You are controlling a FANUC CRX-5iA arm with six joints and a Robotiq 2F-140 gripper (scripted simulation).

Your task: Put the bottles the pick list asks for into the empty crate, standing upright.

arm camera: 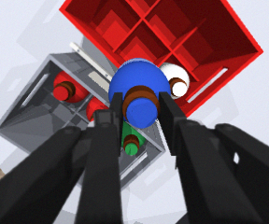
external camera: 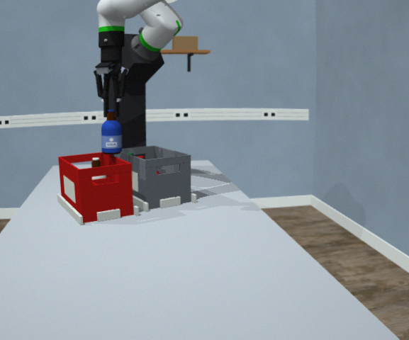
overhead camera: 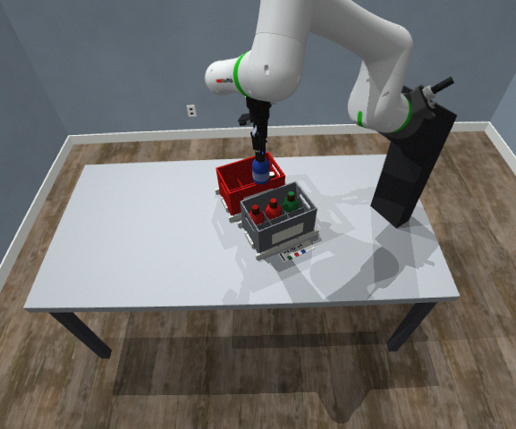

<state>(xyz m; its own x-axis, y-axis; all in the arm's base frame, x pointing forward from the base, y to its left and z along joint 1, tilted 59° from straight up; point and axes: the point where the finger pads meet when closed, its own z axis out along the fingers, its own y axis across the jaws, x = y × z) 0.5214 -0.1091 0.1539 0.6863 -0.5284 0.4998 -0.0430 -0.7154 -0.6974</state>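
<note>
My gripper point(external camera: 110, 108) is shut on the neck of a blue-label bottle point(external camera: 111, 136) and holds it upright in the air above the red crate point(external camera: 95, 185), clear of its rim. The bottle also shows in the top view point(overhead camera: 260, 171) and in the wrist view point(arm camera: 139, 95). A white-label bottle point(arm camera: 176, 81) stands in the red crate next to the grey crate. The grey crate point(overhead camera: 279, 217) holds two red-label bottles point(overhead camera: 256, 214) point(overhead camera: 274, 208) and a green-label bottle point(overhead camera: 290, 201). The pick list point(overhead camera: 297, 253) lies in front of the grey crate.
White stop blocks point(external camera: 108, 214) edge both crates on the table. The robot's dark base column point(overhead camera: 410, 161) stands at the back right of the table. A shelf with a box point(external camera: 184, 45) hangs on the far wall.
</note>
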